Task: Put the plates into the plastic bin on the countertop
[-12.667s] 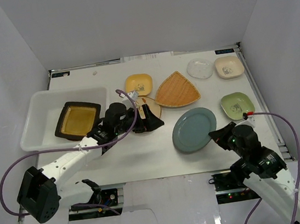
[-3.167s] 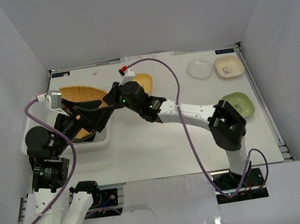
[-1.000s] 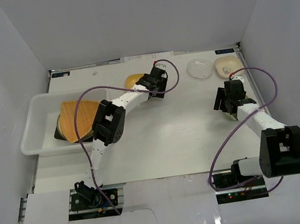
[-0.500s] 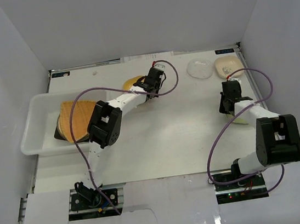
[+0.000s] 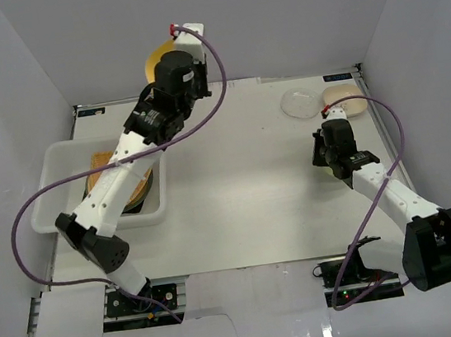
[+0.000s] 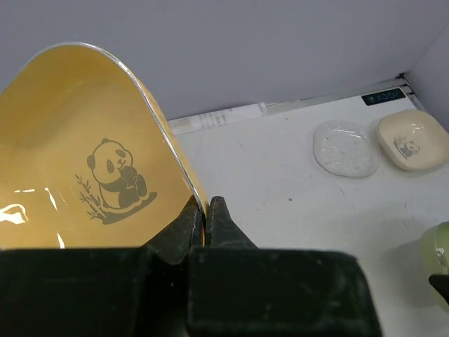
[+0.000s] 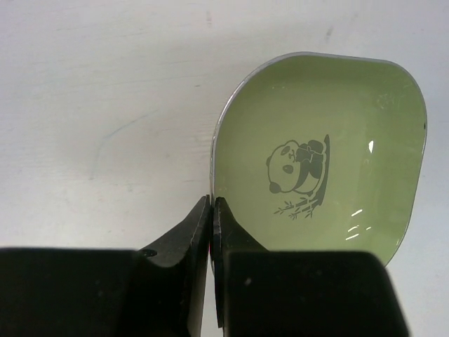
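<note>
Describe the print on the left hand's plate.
Dark panda with bamboo on glossy yellow plate; left wrist view.

The top external camera looks down from above and behind the arm bases over the whole flat white tabletop [image 5: 244, 183]. The left wrist camera sights along the left end effector [image 6: 205, 217] toward the far right corner. Both views show the clear round dish [image 6: 345, 147] and the cream square dish [image 6: 410, 139]. The right wrist camera faces down at an angle past the right end effector [image 7: 212, 225], close to the tabletop.
</note>
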Controlling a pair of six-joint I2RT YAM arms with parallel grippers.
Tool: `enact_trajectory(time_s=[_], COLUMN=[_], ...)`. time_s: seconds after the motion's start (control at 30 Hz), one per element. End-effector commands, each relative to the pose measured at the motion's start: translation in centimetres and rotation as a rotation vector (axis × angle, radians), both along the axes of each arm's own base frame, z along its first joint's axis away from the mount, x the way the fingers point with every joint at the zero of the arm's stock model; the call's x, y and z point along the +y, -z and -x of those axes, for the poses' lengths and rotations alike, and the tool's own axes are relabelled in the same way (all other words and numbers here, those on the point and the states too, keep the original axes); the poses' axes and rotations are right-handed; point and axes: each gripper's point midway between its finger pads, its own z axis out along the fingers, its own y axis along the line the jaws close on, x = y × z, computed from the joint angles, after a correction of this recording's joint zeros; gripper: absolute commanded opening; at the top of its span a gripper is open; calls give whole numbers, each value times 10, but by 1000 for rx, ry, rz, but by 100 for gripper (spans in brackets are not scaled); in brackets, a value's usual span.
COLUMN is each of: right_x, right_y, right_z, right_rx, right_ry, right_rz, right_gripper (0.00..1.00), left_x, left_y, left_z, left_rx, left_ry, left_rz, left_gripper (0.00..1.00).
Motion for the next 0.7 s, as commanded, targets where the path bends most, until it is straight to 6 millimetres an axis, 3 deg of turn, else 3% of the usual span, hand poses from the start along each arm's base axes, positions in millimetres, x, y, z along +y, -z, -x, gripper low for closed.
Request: enact_trajectory(time_s=[0.0, 0.03, 0.07, 0.1, 0.13, 0.17, 0.2, 0.23, 0.3, 0.33, 0.5, 0.53, 0.57, 0.67], right_x=[28, 45, 52, 61, 80, 91, 99, 120, 137, 157, 216, 224, 231, 254], right_y=[-39, -48, -53, -59, -66, -69, -73, -79, -84, -87, -96, -90, -97, -95], right_z=[-5, -3, -1, 1, 5, 8, 11, 19, 26, 37, 63, 64, 65, 78], right_rx=[-87, -105, -116, -129, -143, -147, -156, -169, -184, -192, -214, -202, -218, -222], right_ry=[-71, -116, -130, -154, -201, -228, -249, -305, -340, -395, -517, -527, -528, -577], right_rz=[-22, -26, -26, -31, -47, -53, -55, -64, -62, -67, -49, -32, -27, 0], right_gripper=[8, 8, 8, 8, 8, 8, 8, 8, 8, 8, 8, 8, 8, 8], left_x=[60, 69, 91, 101, 110, 138, 153, 178, 194, 205, 219, 224, 227, 226], left_y=[2, 11, 7, 44, 53, 52, 65, 98, 115, 138, 182, 186, 197, 200], left_z=[27, 32, 43, 49, 54, 60, 63, 65, 75, 78, 84, 81, 83, 78], left_rx=[58, 84, 91, 166, 179, 177, 201, 262, 295, 336, 413, 406, 419, 419], left_ry=[-151, -171, -192, -212, -225, -272, -306, -373, -386, -411, -443, -463, -473, -445], left_rz=[-125, -133, -101, -105, -83, -42, -32, -35, -5, -14, -60, -54, -60, -9], left_gripper=[0, 0, 0, 0, 0, 0, 0, 0, 0, 0, 0, 0, 2, 23])
